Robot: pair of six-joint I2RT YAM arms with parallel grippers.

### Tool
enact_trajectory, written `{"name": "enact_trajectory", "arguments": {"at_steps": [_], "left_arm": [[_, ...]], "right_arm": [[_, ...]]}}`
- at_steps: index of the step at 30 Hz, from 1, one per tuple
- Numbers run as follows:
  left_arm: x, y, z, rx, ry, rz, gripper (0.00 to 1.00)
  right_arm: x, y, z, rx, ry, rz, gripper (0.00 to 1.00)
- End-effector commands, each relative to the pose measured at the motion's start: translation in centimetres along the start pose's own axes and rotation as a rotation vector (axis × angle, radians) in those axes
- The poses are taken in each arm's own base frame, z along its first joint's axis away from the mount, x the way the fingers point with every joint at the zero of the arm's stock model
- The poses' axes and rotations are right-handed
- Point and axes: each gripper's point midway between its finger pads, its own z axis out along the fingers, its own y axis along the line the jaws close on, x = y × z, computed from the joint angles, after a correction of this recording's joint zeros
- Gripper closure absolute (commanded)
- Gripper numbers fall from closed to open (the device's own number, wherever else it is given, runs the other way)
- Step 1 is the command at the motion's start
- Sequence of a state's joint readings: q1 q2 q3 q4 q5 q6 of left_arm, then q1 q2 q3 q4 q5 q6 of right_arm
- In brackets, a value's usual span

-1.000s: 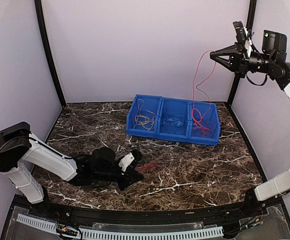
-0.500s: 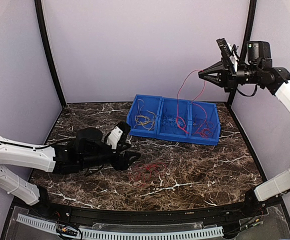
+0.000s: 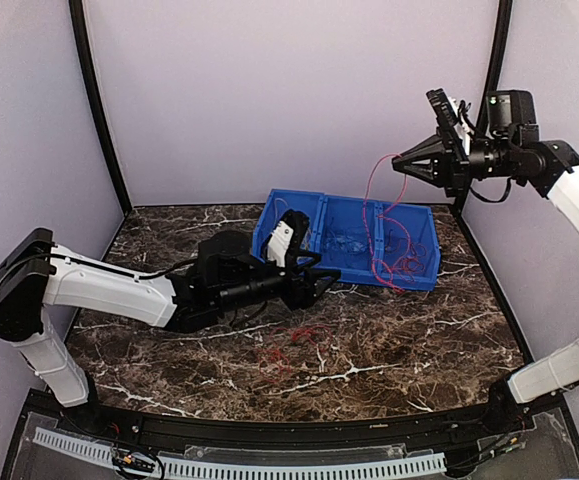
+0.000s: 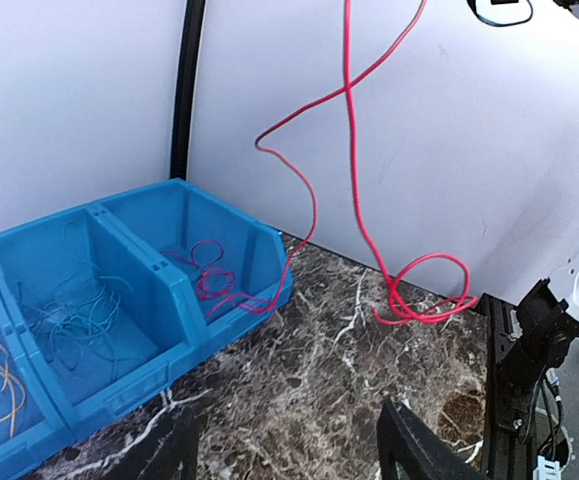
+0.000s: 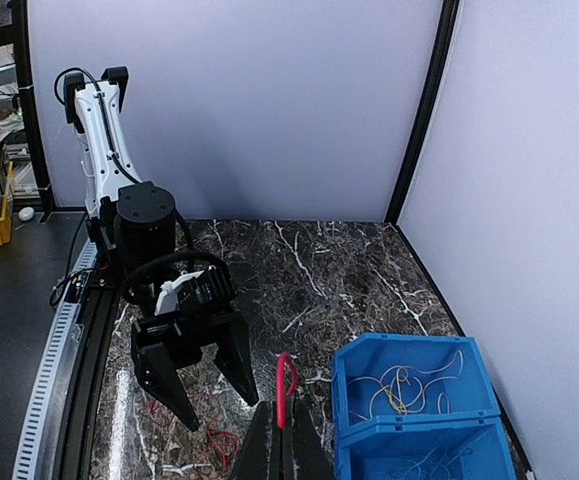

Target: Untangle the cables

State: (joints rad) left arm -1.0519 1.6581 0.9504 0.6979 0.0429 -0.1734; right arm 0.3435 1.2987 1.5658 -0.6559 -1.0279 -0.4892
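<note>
The dark marble bench (image 3: pixel 419 340) carries everything. The left arm (image 3: pixel 119 290) reaches across well above it, jaws spread wide and empty, just short of the blue bin (image 3: pixel 349 268). The right arm (image 3: pixel 569 190) is held high at the back, jaws pinched shut on one red cable (image 5: pixel 283 390). That cable hangs in loose curves toward the bin's right-hand compartment, where other red wires lie; its lowest loop is outside the wall. Yellow wires sit in the left compartment and bluish ones in the middle. A small red bunch (image 3: pixel 304 335) lies on the bench in front of the bin, near the left jaws. To finish this step cleanly, the right arm should probably come down over the red compartment until the slack coils inside, and only then let go. The left jaws would do best to take a single strand at the bunch's edge and lift slowly — the rest can then fall away.
</note>
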Motion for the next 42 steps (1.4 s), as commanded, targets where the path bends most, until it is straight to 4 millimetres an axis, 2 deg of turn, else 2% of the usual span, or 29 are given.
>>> {"name": "enact_trajectory", "arguments": {"at_steps": [1, 8, 12, 15, 24, 28, 34, 39, 42], "left_arm": [[-3.9, -2.5, 1.4, 0.129, -0.127, -0.030, 0.37], [-4.1, -3.9, 3.0, 0.225, -0.139, -0.086, 0.37], [-3.4, -3.7, 4.3, 0.221, -0.131, -0.104, 0.40], [-2.9, -3.4, 4.9, 0.217, -0.128, -0.111, 0.45], [-3.1, -3.9, 4.0, 0.296, -0.198, -0.145, 0.50], [-3.3, -3.3, 4.6, 0.268, -0.195, -0.164, 0.52], [-2.3, -1.3, 7.0, 0.162, -0.166, -0.219, 0.52], [-1.5, -0.8, 8.3, 0.159, -0.182, -0.245, 0.53], [-1.6, -0.7, 8.4, 0.162, -0.213, -0.249, 0.58]], "right_arm": [[-0.5, 1.1, -0.1, -0.022, -0.016, -0.018, 1.00], [-0.5, 1.2, 0.1, -0.034, -0.020, -0.012, 1.00], [-0.7, 1.3, 0.0, -0.041, -0.028, -0.009, 1.00], [-1.0, 1.4, 0.0, -0.046, -0.034, -0.008, 1.00], [-1.1, 1.8, -0.2, -0.046, -0.038, -0.011, 1.00], [-1.0, 1.8, -0.1, -0.050, -0.040, -0.007, 1.00], [-1.5, 2.0, -0.2, -0.061, -0.052, -0.006, 1.00], [-1.8, 2.0, -0.3, -0.060, -0.056, -0.007, 1.00], [-1.8, 2.0, -0.3, -0.062, -0.057, -0.006, 1.00]]}}
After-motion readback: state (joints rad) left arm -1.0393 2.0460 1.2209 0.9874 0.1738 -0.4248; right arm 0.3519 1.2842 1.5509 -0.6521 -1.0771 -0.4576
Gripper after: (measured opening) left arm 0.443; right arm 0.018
